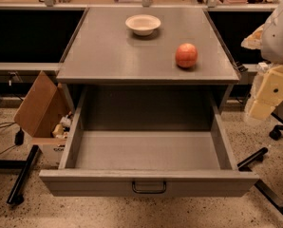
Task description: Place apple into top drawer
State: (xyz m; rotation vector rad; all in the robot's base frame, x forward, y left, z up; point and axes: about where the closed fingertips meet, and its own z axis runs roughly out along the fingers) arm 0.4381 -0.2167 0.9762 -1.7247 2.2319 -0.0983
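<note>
The apple, red-orange and round, sits on the grey cabinet top towards its right front. The top drawer is pulled fully open below it, with nothing inside, and its dark handle is at the centre of the front panel. My gripper hangs at the right edge of the view, beyond the cabinet's right side. It is to the right of the apple and lower in the picture, and it holds nothing.
A cream-white shallow bowl stands at the back middle of the cabinet top. An open cardboard box sits on the floor left of the drawer. Black stand legs and a chair base lie on the floor at both sides.
</note>
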